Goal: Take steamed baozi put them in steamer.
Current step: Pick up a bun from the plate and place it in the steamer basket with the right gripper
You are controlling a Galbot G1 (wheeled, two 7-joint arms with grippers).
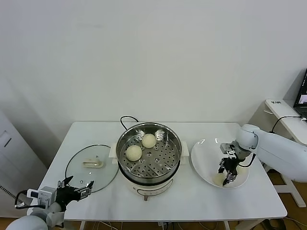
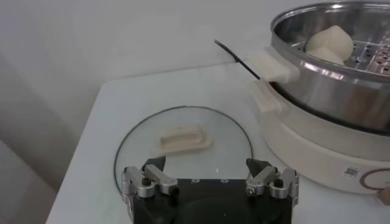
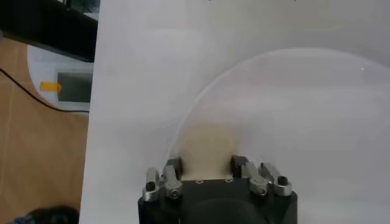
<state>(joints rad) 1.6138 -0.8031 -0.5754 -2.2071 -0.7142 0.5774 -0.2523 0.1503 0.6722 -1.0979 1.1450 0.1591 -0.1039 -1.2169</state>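
**Right gripper clamped on a bun**

Head view: I see two steamed baozi [image 1: 134, 152] in the steamer [image 1: 148, 158]; my right gripper [image 1: 227, 176] squeezes a third on the plate [image 1: 204, 153].

Left wrist view: left gripper [image 2: 210, 180] gapes empty above the glass lid [image 2: 183, 143].

Right wrist view: jaws pinch the bun [image 3: 206, 145].

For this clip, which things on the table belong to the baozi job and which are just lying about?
Part of the job:
- steamer, two baozi in steamer
- baozi on plate, right tool shut on it
- white plate it lies on

Lying about:
- glass lid, flat on the table
- left tool, open, idle beside the lid
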